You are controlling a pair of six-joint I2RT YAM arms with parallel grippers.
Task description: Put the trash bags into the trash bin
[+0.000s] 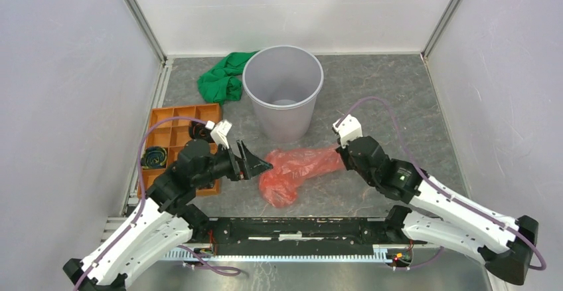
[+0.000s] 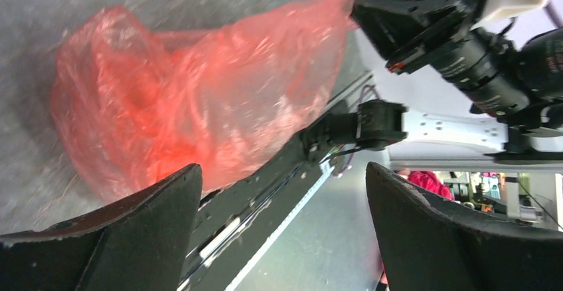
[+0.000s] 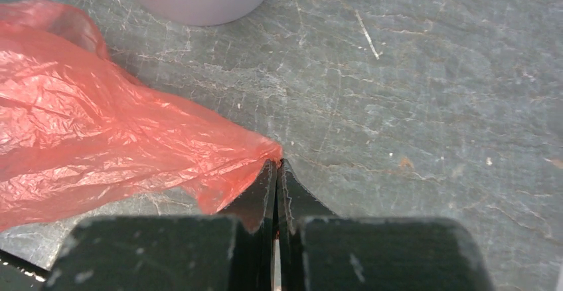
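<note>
Grey plastic, the trash bin (image 1: 285, 121) stands upright at the far middle of the table (image 1: 398, 105), and the red trash bag (image 1: 295, 171) is held up just in front of it, not yet inside. The right gripper (image 3: 277, 168) is clenched on one corner of the bag, while the left gripper (image 2: 282, 191) is spread wide and empty beside the other end. I judge the step is the pick-up; next the bag must be lifted above the rim and dropped in.
</note>
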